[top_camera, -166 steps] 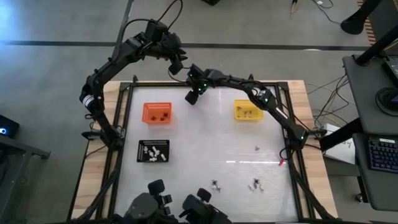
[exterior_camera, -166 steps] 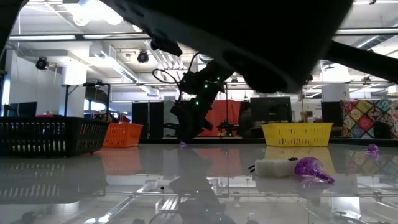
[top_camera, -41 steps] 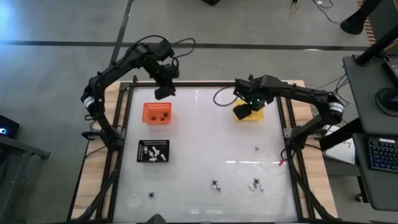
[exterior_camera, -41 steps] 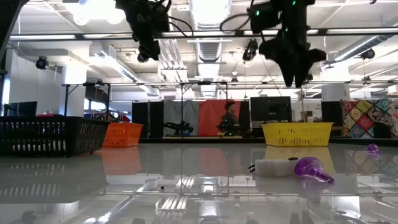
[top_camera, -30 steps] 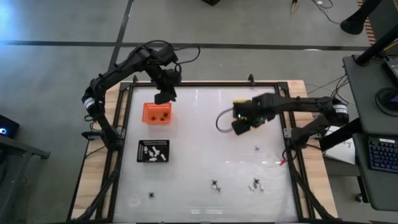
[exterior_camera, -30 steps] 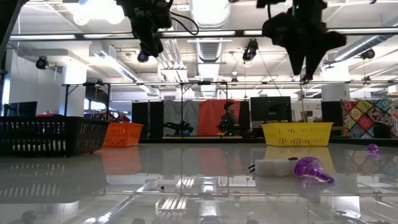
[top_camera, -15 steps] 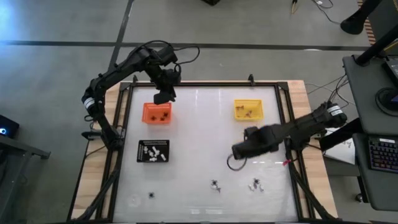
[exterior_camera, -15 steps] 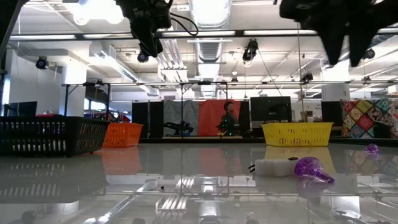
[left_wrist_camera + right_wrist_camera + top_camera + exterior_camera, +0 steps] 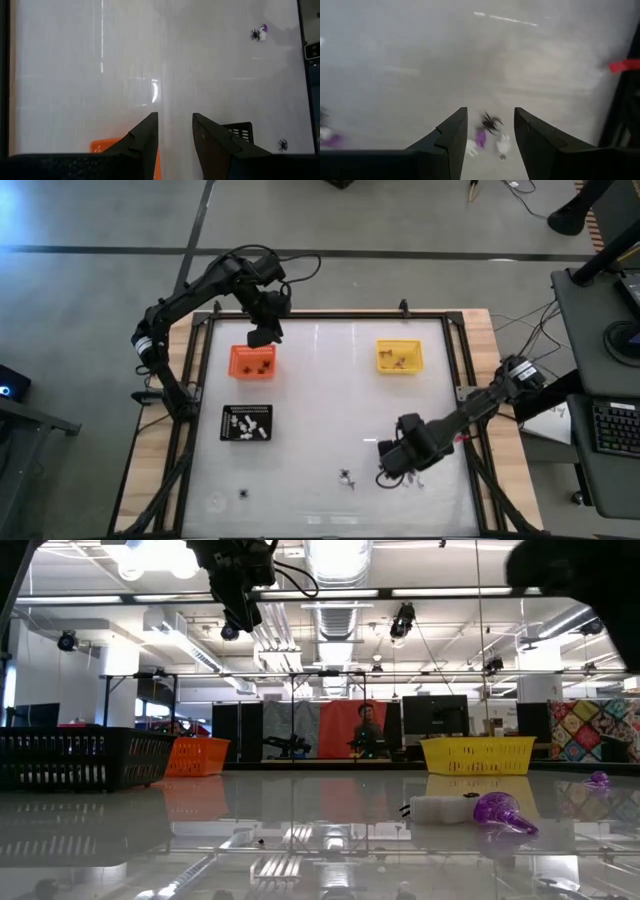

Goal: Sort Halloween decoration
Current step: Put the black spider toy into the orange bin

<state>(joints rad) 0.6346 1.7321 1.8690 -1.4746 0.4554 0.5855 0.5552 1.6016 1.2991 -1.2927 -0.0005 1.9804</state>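
My right gripper (image 9: pixel 490 112) is open and points down over a small cluster of trinkets (image 9: pixel 489 134): a black spider, a purple piece and white pieces lying on the table. The cluster shows between its fingers, untouched. In the high view this gripper (image 9: pixel 393 471) is near the table's near right, beside that cluster (image 9: pixel 412 478). My left gripper (image 9: pixel 175 117) is open and empty. It hovers by the far edge of the orange tray (image 9: pixel 252 362). One black spider lies alone near the near edge.
A yellow tray (image 9: pixel 399 357) with brownish pieces stands at the far right. A black tray (image 9: pixel 246 423) with white pieces stands near the left. Red tape (image 9: pixel 455 440) marks the right side. A person stands in the room beyond the table (image 9: pixel 365 735).
My right gripper has swung from beside the yellow tray toward the table's near edge and come over the trinket cluster at the near right. The trinkets and trays have stayed where they were.
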